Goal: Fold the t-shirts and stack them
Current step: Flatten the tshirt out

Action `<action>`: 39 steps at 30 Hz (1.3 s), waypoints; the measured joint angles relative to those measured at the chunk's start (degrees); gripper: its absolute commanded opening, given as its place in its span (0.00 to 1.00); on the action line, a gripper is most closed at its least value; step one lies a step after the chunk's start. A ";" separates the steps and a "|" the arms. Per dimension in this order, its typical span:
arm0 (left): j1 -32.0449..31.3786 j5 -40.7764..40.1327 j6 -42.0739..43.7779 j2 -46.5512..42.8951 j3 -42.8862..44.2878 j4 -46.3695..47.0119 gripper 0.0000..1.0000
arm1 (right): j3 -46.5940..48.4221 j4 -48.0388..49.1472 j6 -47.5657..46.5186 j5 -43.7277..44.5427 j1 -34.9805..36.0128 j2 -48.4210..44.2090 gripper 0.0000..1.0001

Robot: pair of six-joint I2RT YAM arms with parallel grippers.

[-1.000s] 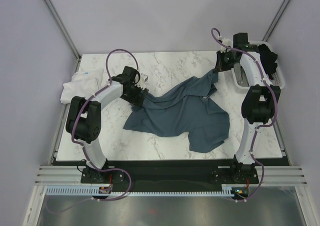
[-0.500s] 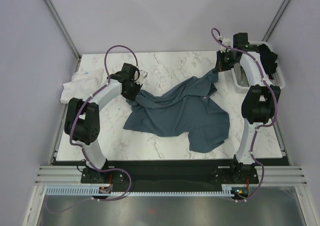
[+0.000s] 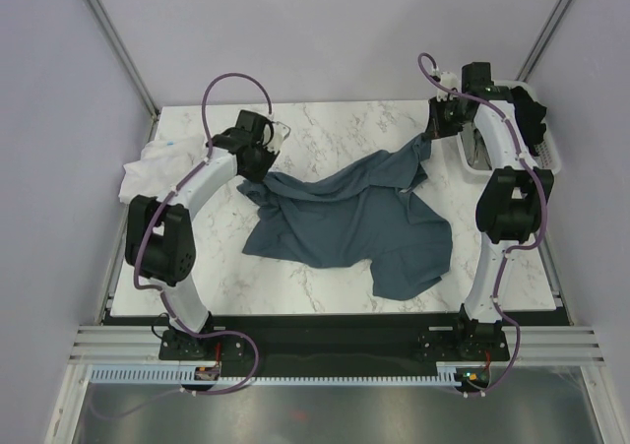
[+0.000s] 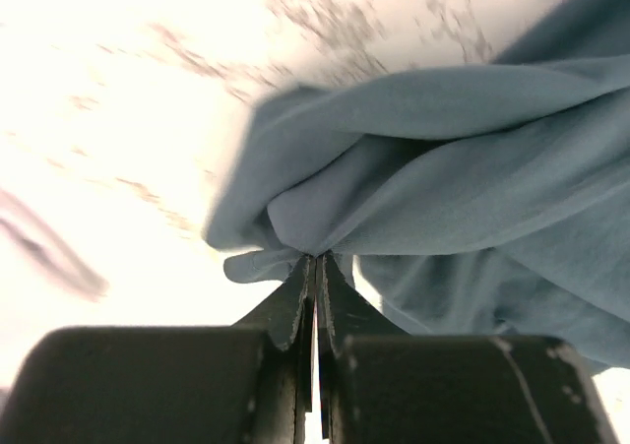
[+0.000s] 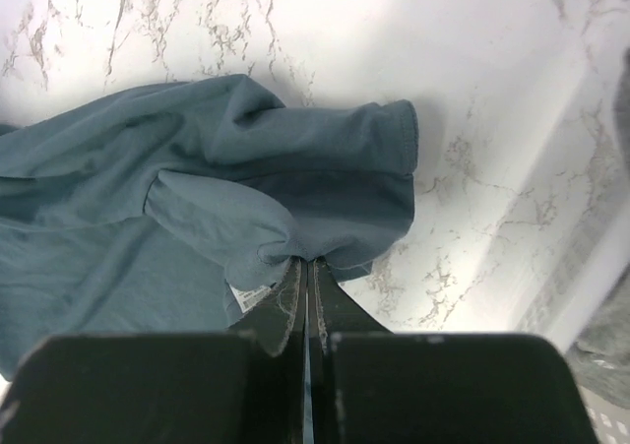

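the left end effector (image 4: 315, 264) is clenched on the far-left corner of the soft slate-blue cloth t-shirt (image 3: 354, 218), the right end effector (image 5: 305, 265) clenched on its far-right corner. the shirt sprawls crumpled across the middle of the white marble desk (image 3: 335, 124).

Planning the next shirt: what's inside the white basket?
Black cloth shows at the far end of the basket; the right arm covers most of the inside, hiding the rest.

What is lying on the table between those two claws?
The slate-blue t-shirt, rumpled, spans the gap between left gripper and right gripper; each pinches an edge of it. The top view shows this.
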 measured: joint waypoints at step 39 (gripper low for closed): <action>2.05 7.85 25.35 -46.77 4.66 4.59 0.02 | -10.23 9.62 13.22 7.30 -7.43 -56.11 0.00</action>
